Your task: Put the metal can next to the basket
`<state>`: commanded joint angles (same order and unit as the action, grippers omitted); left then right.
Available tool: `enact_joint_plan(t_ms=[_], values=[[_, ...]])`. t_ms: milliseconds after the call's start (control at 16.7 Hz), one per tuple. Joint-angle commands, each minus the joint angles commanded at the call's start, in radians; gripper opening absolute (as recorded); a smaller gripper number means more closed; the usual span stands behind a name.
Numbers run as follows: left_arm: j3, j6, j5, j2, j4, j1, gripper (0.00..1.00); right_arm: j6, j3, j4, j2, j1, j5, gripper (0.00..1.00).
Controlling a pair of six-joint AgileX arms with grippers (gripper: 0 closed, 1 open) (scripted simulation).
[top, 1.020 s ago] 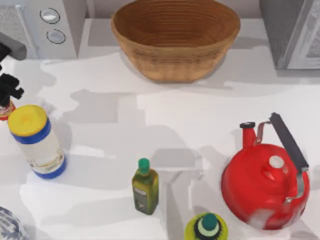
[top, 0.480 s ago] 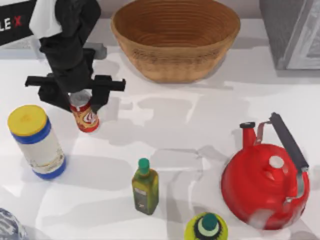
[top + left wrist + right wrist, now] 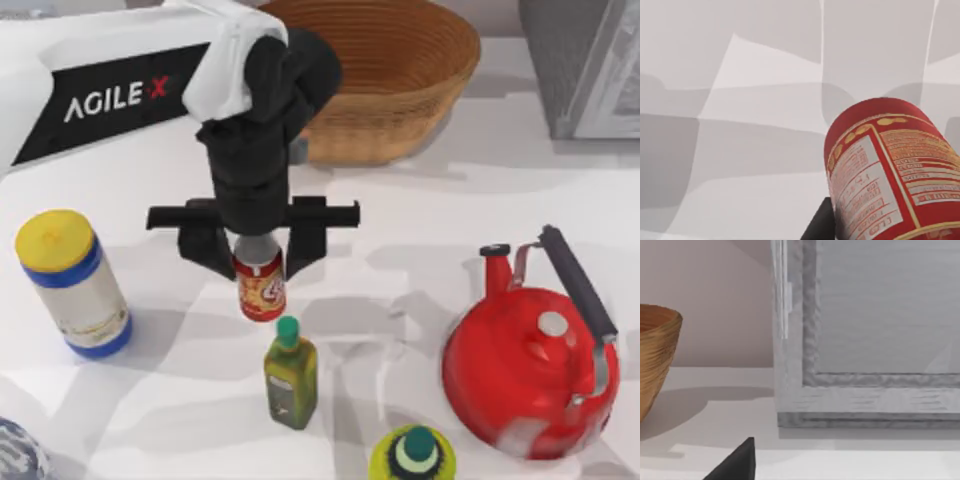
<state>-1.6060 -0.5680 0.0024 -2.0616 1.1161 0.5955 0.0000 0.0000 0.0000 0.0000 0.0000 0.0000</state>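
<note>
My left gripper (image 3: pixel 258 262) is shut on the metal can (image 3: pixel 260 292), a small red can with a silver top and a cream label. It grips the can near the top and holds it upright over the middle-left of the white table. The left wrist view shows the can (image 3: pixel 885 170) close up above bare tabletop. The basket (image 3: pixel 400 95), wide, woven and light brown, stands at the back centre, behind the arm and apart from the can. The right wrist view catches the basket's edge (image 3: pixel 655 350); the right arm is parked near the grey appliance.
A yellow-lidded clear jar (image 3: pixel 70 285) stands at the left. An olive oil bottle (image 3: pixel 290 375) is just in front of the can. A red kettle (image 3: pixel 530 370) sits front right, and a green-capped round item (image 3: pixel 412 455) at the front edge. A grey appliance (image 3: pixel 590 60) fills the back right.
The left arm has carried the can rightward and toward the front, from beside the yellow-lidded jar to just behind the oil bottle. Nothing else has moved.
</note>
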Motion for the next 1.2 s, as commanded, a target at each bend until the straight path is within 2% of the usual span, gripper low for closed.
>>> enact_joint_plan(t_ms=[720,1200], values=[[0.022,0.000,0.000,-0.007,-0.029,0.000,0.00,0.000,0.000,0.000,0.000,0.000,0.000,1.00],[0.022,0.000,0.000,-0.007,-0.029,0.000,0.60,0.000,0.000,0.000,0.000,0.000,0.000,1.00]])
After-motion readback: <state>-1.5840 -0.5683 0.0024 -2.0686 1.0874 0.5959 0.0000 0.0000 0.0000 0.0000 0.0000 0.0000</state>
